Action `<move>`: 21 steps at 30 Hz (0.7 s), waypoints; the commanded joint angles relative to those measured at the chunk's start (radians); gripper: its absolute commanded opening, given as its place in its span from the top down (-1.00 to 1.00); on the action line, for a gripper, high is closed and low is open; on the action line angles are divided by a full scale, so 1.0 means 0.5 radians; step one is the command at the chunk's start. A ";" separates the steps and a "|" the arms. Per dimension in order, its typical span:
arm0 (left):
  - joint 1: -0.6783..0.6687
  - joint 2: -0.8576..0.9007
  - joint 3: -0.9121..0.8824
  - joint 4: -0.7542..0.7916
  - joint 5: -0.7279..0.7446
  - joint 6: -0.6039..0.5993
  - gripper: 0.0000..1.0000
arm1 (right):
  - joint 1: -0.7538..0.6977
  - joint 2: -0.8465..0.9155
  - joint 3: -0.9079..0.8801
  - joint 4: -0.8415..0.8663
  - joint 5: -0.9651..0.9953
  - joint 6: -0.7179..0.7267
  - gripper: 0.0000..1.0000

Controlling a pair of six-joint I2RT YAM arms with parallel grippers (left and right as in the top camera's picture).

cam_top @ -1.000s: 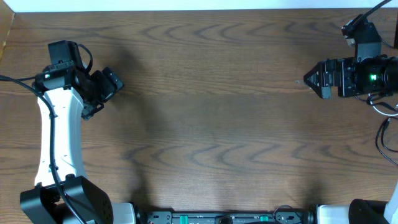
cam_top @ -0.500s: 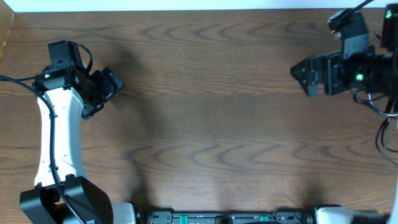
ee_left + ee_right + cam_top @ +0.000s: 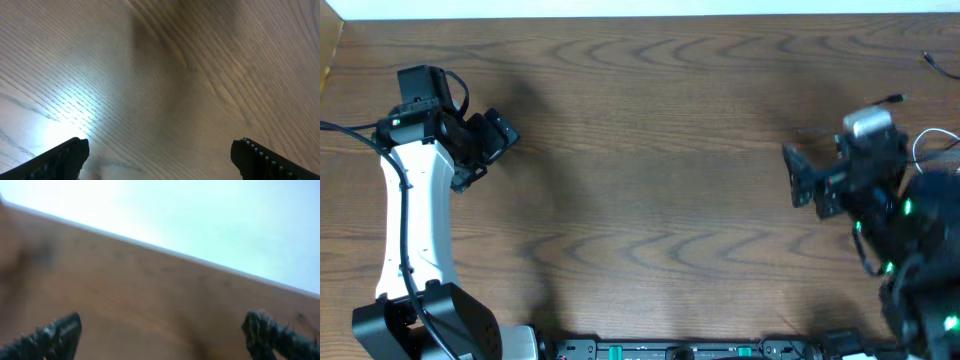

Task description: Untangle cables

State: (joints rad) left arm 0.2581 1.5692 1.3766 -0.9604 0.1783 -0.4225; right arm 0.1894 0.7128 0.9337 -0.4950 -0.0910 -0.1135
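Thin cables show only at the table's far right in the overhead view. A black cord with a small plug end (image 3: pixel 892 99) and a white loop (image 3: pixel 926 141) lie there, partly hidden behind my right arm. My right gripper (image 3: pixel 793 178) is open and empty, pointing left and just left of those cords. Its wrist view shows only bare wood between the right gripper (image 3: pixel 160 335) fingers. My left gripper (image 3: pixel 493 152) stands open over bare table at the far left, far from the cables. Nothing lies between the left gripper (image 3: pixel 160 160) fingers.
A small dark plug-like bit (image 3: pixel 926 58) lies near the right edge at the back. The wooden table (image 3: pixel 660 150) spans the view, with a pale wall beyond its far edge (image 3: pixel 200 210). The arms' bases line the near edge.
My right arm has swung toward the near side and its gripper has shifted left, uncovering the cord ends at the right edge. The left arm has not moved.
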 commanded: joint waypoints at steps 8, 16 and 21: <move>-0.003 0.002 -0.010 0.002 -0.012 -0.003 -0.92 | 0.012 -0.700 -1.048 0.838 0.225 0.000 -0.99; -0.003 0.002 -0.010 0.002 -0.012 -0.003 -0.92 | 0.014 -1.100 -1.616 1.075 0.214 0.014 -0.99; -0.003 0.002 -0.010 0.002 -0.012 -0.004 -0.93 | 0.014 -1.287 -1.778 1.067 0.214 0.061 -0.99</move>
State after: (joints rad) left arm 0.2581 1.5692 1.3766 -0.9596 0.1783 -0.4225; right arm 0.1894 0.1116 0.0723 0.0353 0.0048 -0.1120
